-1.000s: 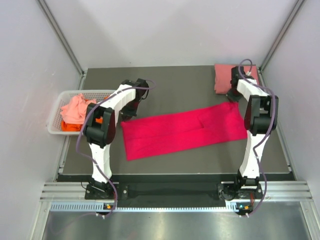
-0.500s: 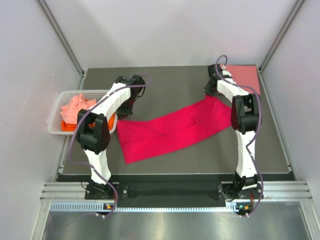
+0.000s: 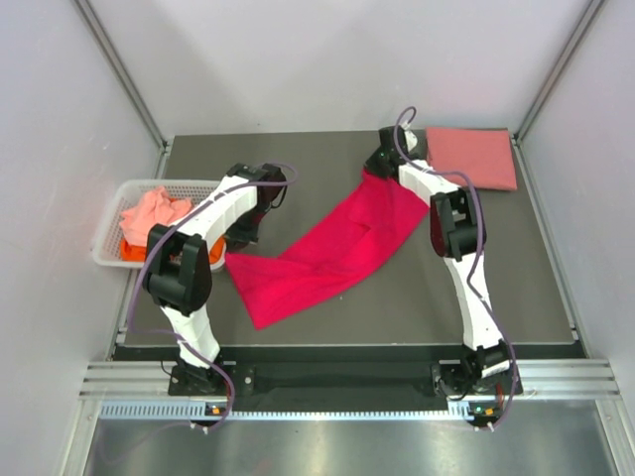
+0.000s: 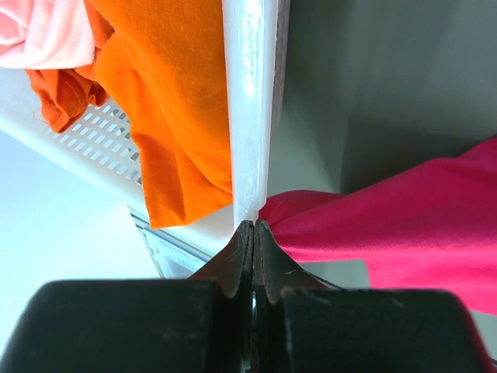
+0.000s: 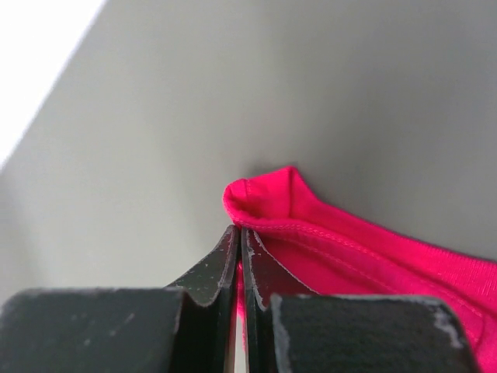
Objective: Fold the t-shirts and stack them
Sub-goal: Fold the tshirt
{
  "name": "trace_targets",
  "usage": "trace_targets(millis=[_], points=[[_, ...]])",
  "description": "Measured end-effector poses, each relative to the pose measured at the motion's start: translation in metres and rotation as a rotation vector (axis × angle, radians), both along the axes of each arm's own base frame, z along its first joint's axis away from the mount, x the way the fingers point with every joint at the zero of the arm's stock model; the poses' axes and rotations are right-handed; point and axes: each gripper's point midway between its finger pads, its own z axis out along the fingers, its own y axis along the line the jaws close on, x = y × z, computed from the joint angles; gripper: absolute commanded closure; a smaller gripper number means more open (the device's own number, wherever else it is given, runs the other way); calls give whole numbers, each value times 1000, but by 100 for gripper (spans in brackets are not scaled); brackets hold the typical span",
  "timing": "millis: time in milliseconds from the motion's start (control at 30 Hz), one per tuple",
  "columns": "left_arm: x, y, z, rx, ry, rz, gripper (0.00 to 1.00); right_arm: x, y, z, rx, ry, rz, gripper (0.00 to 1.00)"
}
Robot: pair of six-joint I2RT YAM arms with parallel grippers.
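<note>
table (image 3: 298,159): dark mat, carries the shirts and both arms' reach.
magenta-red t-shirt (image 3: 327,253): already narrowed to a long strip, pulled out between the two arms. Middle and far-right part lie on the mat; the near-left end looks lifted.
long axis: diagonal, from near-left by the basket to far-centre. This is what the next move turns on.
white basket (image 3: 169,184): at the left table edge, touching or just beside the strip's left end. The left wrist view shows its rim right at the fingertips.
salmon pink t-shirt (image 3: 471,157): folded flat in the far-right corner, just right of the strip's far end and apart from it.
pale coral t-shirt (image 3: 149,213): bunched in the basket, unfolded.
orange t-shirt (image 4: 171,101): under the coral one, draped over the basket rim.
left gripper (image 4: 253,230): jaws pinched tight on the strip's near-left corner, cloth running off to its right.
right gripper (image 5: 238,231): jaws pinched tight on the hem at the far end, low over the mat.
nearer arm: each holds its own end — the right one is closer to the salmon shirt.
next, my read: bring one end over the other along that diagonal to halve the strip. The left end risks snagging the basket rim.
</note>
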Motion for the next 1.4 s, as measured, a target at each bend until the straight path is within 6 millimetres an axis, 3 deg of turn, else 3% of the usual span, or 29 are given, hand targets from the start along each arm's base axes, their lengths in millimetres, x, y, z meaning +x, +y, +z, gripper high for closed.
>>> trace_targets(millis=[200, 367, 500, 533, 800, 933, 1000, 1033, 1100, 1200, 1233, 1400], points=[[-11, 1, -2, 44, 13, -27, 100, 41, 33, 6, 111, -141, 17, 100], [-14, 2, -3, 80, 20, -51, 100, 74, 42, 16, 179, -288, -11, 95], [-15, 2, -3, 93, 22, -60, 100, 89, 41, 24, 193, -383, -54, 93], [-15, 2, -4, 94, 24, -60, 100, 91, 41, 27, 192, -399, -64, 97], [-16, 3, -6, 136, 56, -83, 100, 117, 21, 86, 176, -634, -192, 100], [-17, 3, -5, 143, 62, -85, 100, 122, 10, 103, 171, -699, -235, 96], [-16, 3, -5, 146, 69, -85, 100, 123, 5, 104, 159, -705, -234, 91], [-16, 3, -6, 148, 70, -86, 100, 124, 4, 103, 143, -705, -220, 82], [-16, 3, -6, 150, 72, -87, 100, 120, 5, 97, 107, -684, -182, 74], [-16, 3, -6, 160, 78, -94, 100, 101, -3, 82, 22, -568, -129, 61], [-17, 3, -7, 167, 81, -100, 100, 93, -6, 82, 2, -531, -114, 52], [-17, 2, -7, 211, 96, -130, 100, 44, -35, 109, -66, -376, -90, 53]])
